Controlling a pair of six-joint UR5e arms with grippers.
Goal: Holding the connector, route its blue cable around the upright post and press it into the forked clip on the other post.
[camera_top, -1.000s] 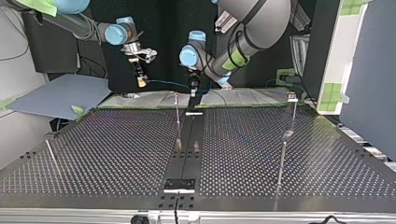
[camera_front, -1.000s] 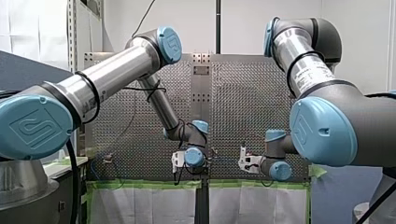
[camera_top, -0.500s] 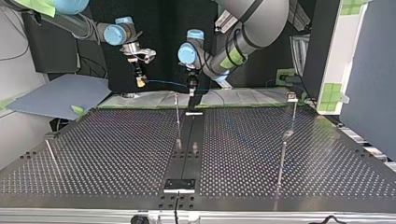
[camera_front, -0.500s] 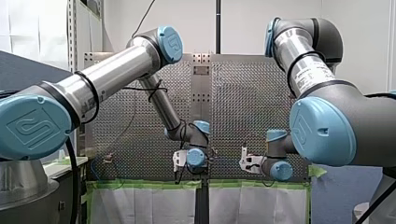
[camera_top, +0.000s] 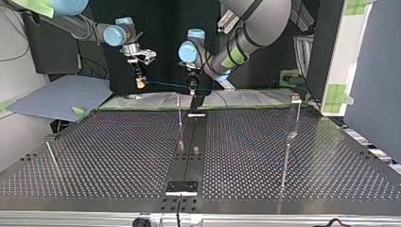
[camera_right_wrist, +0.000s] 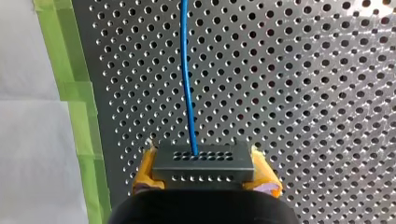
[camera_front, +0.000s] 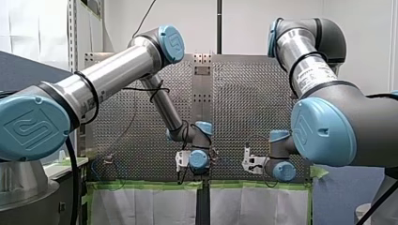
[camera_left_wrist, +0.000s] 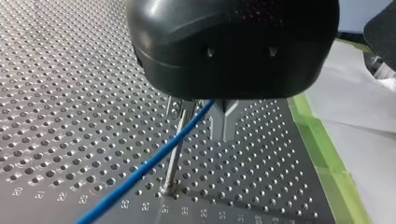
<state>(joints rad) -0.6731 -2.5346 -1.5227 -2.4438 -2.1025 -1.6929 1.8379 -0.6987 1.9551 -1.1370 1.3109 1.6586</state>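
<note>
While my right gripper (camera_right_wrist: pixel 203 173) stays clamped on the connector (camera_right_wrist: pixel 203 161), both grippers have barely moved in the top view. The blue cable (camera_right_wrist: pixel 187 84) passes the upright post (camera_left_wrist: pixel 173 156), perhaps touching it. I cannot tell whether my left gripper (camera_top: pixel 191 89) is holding anything.

This is a robot lab. My left arm (camera_front: pixel 112 75) and my right arm (camera_front: pixel 309 70) are big and made of metal, with blue caps. They stand at a grey metal counter (camera_top: pixel 94 156) full of small holes. Thin metal posts (camera_top: pixel 180 120) stick up from it. Green tape (camera_front: pixel 145 185) holds white sheets (camera_front: pixel 141 206) along its edge, and the walls (camera_front: pixel 244 23) are plain white.
</note>
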